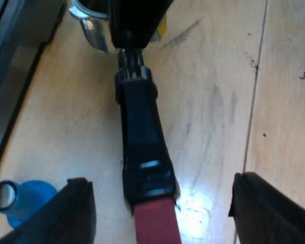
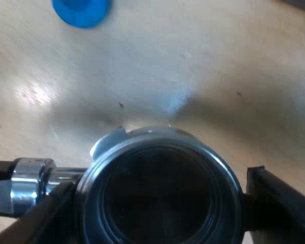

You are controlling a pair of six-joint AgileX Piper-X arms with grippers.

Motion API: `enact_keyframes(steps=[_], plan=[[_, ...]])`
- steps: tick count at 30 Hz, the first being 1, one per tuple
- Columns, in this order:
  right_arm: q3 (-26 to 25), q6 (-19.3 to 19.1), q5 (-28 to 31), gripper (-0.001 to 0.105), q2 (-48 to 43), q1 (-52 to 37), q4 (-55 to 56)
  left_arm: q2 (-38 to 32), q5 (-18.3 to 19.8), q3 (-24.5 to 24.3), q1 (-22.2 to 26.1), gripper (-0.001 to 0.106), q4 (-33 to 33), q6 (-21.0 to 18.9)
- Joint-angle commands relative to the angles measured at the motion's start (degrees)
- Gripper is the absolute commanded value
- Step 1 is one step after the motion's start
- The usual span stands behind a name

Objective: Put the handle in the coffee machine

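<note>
Between the spread fingers (image 1: 76, 213) of our left gripper (image 1: 160, 179) sits the red end (image 1: 155, 223) of the handle (image 1: 140, 127), with a gap on either side, so this gripper stands wide apart and touches nothing. From there the dark handle runs away from us over the wooden table (image 1: 218, 76) to the metal holder (image 1: 94, 33), where a black mass, our other arm's tool, covers the head. From our right wrist we look straight down into the holder's round basket (image 2: 157, 145), dark inside, and our right gripper (image 2: 160, 185) has its fingers (image 2: 279, 198) pressed against the rim on opposite sides, pinching the holder. A chrome neck (image 2: 30, 185) leads from the basket toward the handle. The holder is loose, outside the espresso machine (image 1: 10, 51), whose dark body stands near the basket end; we cannot tell whether the holder rests on the table or hangs just above it. A blue tamper (image 1: 25, 203) stands on the wood just beside one left finger
</note>
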Motion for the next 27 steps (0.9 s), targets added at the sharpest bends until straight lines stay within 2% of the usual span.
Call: enact_keyframes(steps=[1, 5, 6, 8, 14, 27], plan=[[-1.63, -0.01, -0.34, 0.000, -0.76, 0.17, -0.44, 0.89, -0.30, -0.04, 0.01, 0.060, -1.23, -0.07], [-2.30, -0.01, -0.34, 0.000, -0.76, 0.17, -0.21, 1.83, -0.56, -0.04, 0.01, 0.060, -2.03, 0.52], [-2.53, -0.01, -0.34, 0.000, -0.76, 0.17, 0.18, 2.13, -4.24, 0.11, 0.01, 0.060, -2.14, 3.23], [-2.76, -0.01, -0.34, 0.000, -0.76, 0.17, 0.94, 2.13, -6.08, 0.49, 0.01, 0.060, -2.14, 4.62], [-2.74, 0.45, -0.34, 0.000, -0.76, 0.17, 1.03, 2.13, -6.24, 4.52, 0.01, 0.060, -2.05, 5.14], [-2.74, 0.44, -0.34, 0.000, -0.76, 0.17, 0.90, 2.13, -6.29, 6.15, 0.01, 0.060, -5.71, 5.94]])
